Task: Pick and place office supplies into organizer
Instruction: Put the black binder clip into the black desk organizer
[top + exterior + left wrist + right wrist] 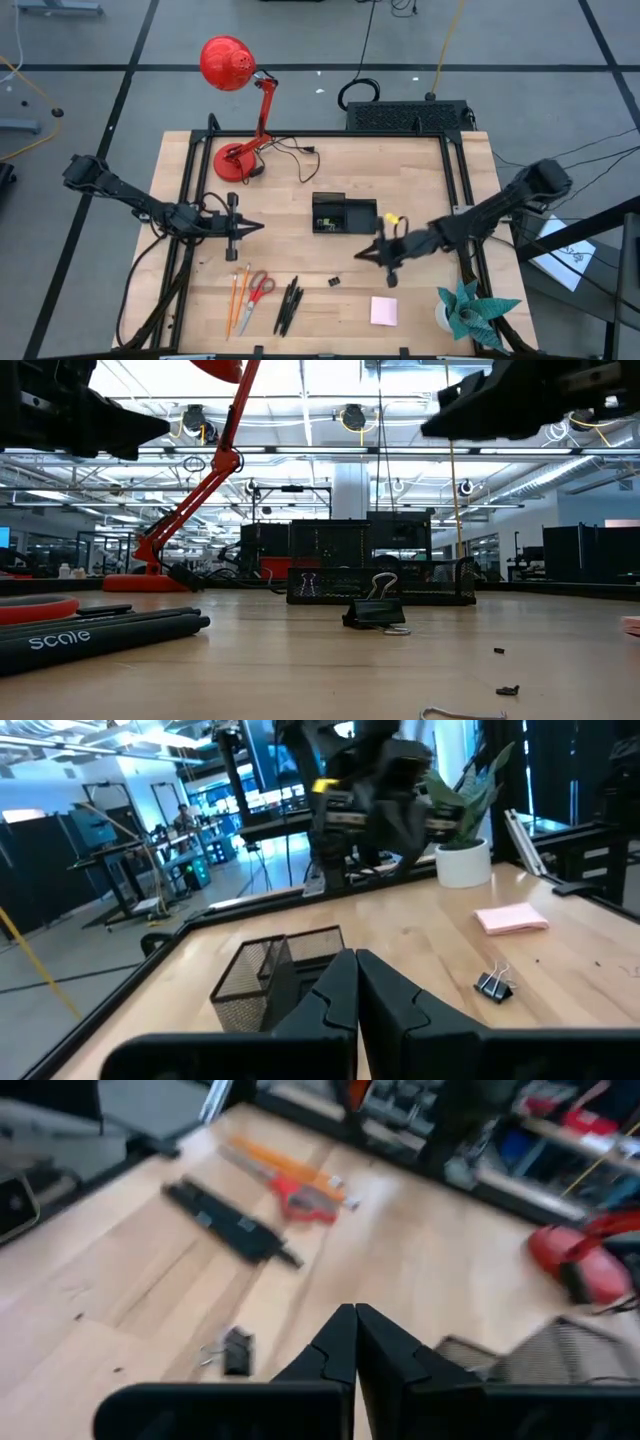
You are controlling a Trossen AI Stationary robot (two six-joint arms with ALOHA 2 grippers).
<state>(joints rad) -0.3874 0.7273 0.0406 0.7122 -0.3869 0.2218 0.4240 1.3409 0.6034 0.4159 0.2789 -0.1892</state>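
The black mesh organizer (pixel 343 213) stands at the table's middle. Near the table's front lie orange pencils (pixel 237 300), red-handled scissors (pixel 260 288), black pens (pixel 288 305), a small black clip (pixel 334 283) and a pale pink sticky-note pad (pixel 384 311). My left gripper (pixel 258 228) hangs shut above the table, left of the organizer and pointing at it. My right gripper (pixel 358 255) is shut too, raised over the table just in front of the organizer's right part, to the right of the clip (pixel 236 1350). Neither one holds anything.
A red desk lamp (pixel 238 160) stands on the far left of the table with its cord trailing beside it. A teal paper plant (pixel 470 310) in a white pot sits at the near right corner. A black box with cables (pixel 405 117) lies beyond the far edge.
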